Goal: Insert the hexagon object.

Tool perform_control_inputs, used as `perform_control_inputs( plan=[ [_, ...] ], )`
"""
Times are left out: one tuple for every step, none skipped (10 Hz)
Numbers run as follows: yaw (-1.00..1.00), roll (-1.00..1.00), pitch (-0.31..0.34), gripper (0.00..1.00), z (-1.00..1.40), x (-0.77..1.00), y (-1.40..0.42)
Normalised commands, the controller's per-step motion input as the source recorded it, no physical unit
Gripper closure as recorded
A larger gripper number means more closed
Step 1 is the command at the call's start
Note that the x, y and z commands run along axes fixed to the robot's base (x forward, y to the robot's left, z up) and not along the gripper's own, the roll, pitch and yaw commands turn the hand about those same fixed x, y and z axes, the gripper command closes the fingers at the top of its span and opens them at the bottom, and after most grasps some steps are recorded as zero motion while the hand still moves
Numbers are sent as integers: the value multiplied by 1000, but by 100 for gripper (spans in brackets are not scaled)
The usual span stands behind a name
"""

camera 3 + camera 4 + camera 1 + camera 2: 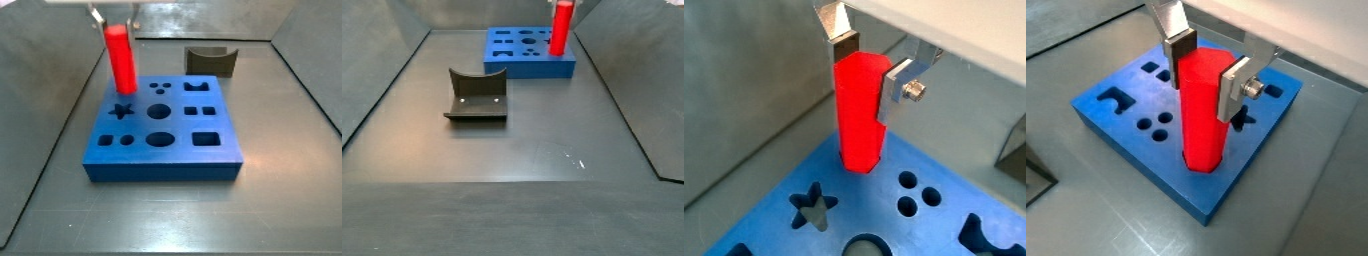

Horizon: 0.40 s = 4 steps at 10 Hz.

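- The hexagon object [1204, 105] stands upright with its lower end at a corner of the blue block [1120, 125]; in both wrist views that end looks seated in the block's top face (probably in the six-sided hole, though the peg itself hides the opening).
- Most of the red peg rises well above the block, as a side view [120, 55] shows, so I judge the insertion begun and far from finished: what is left is to push it straight down and then let go.
- The pincer [871, 70] sits directly above that corner of the block, pinching the peg near its upper end; one silver finger [842, 30] lies flat on one face of the peg and the opposite one [1236, 85] on the far face, spread only as wide as the peg is thick.
- The block's other holes, among them the star [812, 205] and the three small round ones [918, 192], sit empty beside the peg.
- The dark grey block [477, 95] with its curved notch rests on the worktop [529, 170] well apart from the blue block, untouched.
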Motion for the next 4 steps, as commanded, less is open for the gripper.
perform_control_inputs(
  plan=[
    [-43,0,0,100,-460,451,-80],
    [-77,3,0,100,-297,463,-120],
    [-3,0,0,100,0,34,0],
    [0,0,0,100,0,0,0]
  ],
)
